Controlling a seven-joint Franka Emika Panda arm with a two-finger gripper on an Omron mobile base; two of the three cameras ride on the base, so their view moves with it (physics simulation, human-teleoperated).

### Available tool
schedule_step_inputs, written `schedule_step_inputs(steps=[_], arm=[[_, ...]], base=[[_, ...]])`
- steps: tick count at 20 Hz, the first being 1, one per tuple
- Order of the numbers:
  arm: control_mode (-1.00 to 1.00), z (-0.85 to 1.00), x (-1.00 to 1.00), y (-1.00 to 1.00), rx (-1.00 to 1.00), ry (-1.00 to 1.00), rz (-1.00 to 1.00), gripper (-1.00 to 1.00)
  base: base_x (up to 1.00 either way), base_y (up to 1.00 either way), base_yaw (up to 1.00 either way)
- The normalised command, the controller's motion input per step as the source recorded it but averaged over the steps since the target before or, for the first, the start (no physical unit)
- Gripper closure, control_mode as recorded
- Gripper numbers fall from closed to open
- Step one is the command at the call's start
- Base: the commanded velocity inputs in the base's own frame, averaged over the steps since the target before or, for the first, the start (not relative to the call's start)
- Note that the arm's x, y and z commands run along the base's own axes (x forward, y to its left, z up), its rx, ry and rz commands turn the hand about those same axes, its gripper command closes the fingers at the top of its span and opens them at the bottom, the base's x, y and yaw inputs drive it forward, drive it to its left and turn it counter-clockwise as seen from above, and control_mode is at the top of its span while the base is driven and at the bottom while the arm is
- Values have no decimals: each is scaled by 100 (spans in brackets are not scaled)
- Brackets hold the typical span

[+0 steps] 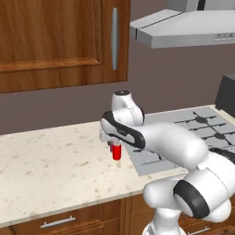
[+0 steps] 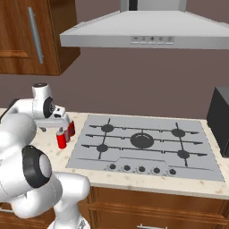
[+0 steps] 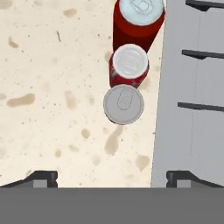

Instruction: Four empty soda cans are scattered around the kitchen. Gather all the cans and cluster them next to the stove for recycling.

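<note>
Three soda cans stand upright in a tight row on the speckled counter, right beside the left edge of the stove [image 3: 192, 87]. From above I see the silvery top of the nearest can [image 3: 124, 104], the middle can [image 3: 128, 65] and the far can [image 3: 140, 17]. My gripper [image 3: 113, 178] hangs above them, open, its fingertips [image 3: 43, 177] wide apart with nothing between. In the left base view the gripper [image 1: 111, 139] sits just over a red can [image 1: 117, 150] by the stove [image 1: 202, 131]. The right base view shows cans [image 2: 61, 138] under the gripper [image 2: 59, 126], left of the stove [image 2: 143, 145].
A grey range hood [image 2: 143, 31] hangs over the stove. Wooden wall cabinets [image 1: 55, 41] are above the counter [image 1: 50, 165]. A dark appliance [image 2: 220, 120] stands right of the stove. The counter's front edge runs close below the cans.
</note>
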Motion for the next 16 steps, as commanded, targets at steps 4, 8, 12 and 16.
schedule_step_inputs(steps=[4,8,12,16], arm=[[-100,28,-59,-28,0,-1,0,-100],[-100,21,-62,-33,0,-1,0,-100],[-100,23,-59,-25,0,0,0,-100],[-100,30,-51,-27,0,0,0,-100]], base=[[0,0,0],[0,0,0],[0,0,0],[0,0,0]])
